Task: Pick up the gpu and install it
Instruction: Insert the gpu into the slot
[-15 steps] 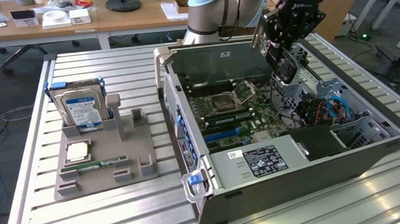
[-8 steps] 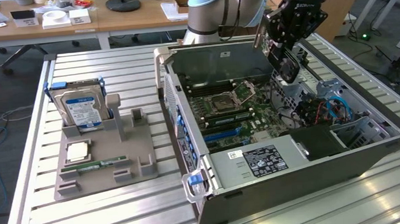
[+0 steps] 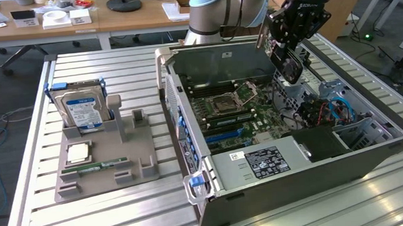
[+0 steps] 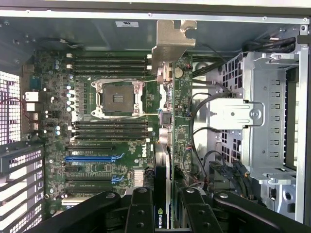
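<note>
One gpu clamped on edge in one gripper, above one open computer case, cables at its 5 o'clock, one hard drive and one memory stick at 9 o'clock.

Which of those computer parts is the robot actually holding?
The gpu, the thin dark card gripped in the fingers above the open case; the hard drive, memory stick and processor chip sit on the grey stand.
</note>
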`<control>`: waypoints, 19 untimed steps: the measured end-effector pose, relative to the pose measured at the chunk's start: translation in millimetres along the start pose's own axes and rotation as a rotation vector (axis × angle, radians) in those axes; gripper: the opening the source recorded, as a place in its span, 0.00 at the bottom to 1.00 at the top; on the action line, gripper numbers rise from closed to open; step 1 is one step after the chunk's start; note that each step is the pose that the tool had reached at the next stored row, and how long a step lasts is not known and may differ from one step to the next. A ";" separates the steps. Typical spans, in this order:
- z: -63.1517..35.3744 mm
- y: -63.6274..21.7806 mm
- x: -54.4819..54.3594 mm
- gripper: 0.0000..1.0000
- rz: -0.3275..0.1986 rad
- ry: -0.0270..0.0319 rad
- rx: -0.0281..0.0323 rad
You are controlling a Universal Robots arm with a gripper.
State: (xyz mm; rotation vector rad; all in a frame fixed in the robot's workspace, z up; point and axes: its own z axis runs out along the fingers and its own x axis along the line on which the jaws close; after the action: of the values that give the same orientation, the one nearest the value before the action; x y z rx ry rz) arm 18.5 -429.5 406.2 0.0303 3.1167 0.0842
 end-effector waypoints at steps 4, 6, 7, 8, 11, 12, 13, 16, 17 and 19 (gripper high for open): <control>0.0 0.0 0.0 0.26 0.000 0.0000 0.0000; 0.0 0.0 0.0 0.26 0.000 -0.0001 0.0000; 0.0 0.0 0.0 0.26 0.000 0.0000 0.0000; 0.0 0.0 0.0 0.26 -0.001 0.0000 0.0000; 0.0 0.0 0.3 0.26 -0.011 0.0006 -0.0002; 0.0 0.0 0.4 0.26 -0.018 0.0009 -0.0004; 0.0 0.0 0.5 0.26 -0.026 0.0014 -0.0006; 0.1 0.0 1.0 0.26 -0.060 0.0033 -0.0014; 0.1 0.0 1.1 0.26 -0.072 0.0039 -0.0017; 0.1 0.0 1.4 0.26 -0.098 0.0053 -0.0023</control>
State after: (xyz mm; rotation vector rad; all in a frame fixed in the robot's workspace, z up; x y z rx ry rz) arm 17.1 -429.5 406.1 -0.1220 3.1171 0.0860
